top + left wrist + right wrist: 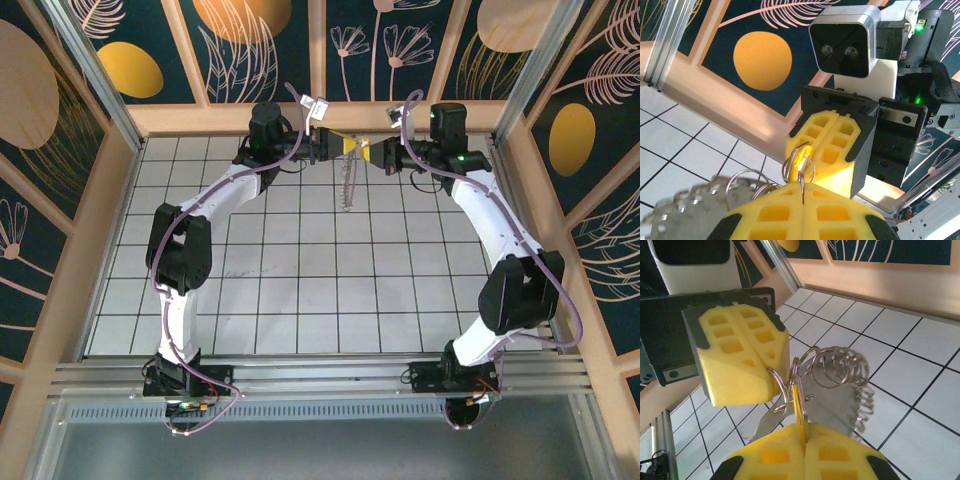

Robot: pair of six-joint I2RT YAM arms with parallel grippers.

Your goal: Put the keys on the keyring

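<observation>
Threading is the step in hand: above the far side of the table (300,300), the left gripper (802,200) is clenched on a wire loop of the keyring (840,370), whose floppy tail hangs below. The right gripper (802,450), tip to tip with it, is clamped on the key (800,407), which lies against the loops. Next, the key's hole probably needs working along the coil with small, aligned moves while both grips hold.

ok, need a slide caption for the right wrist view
Right gripper, jaws shut on the brass key, facing the left gripper pinching the keyring above the tiled table.
</observation>
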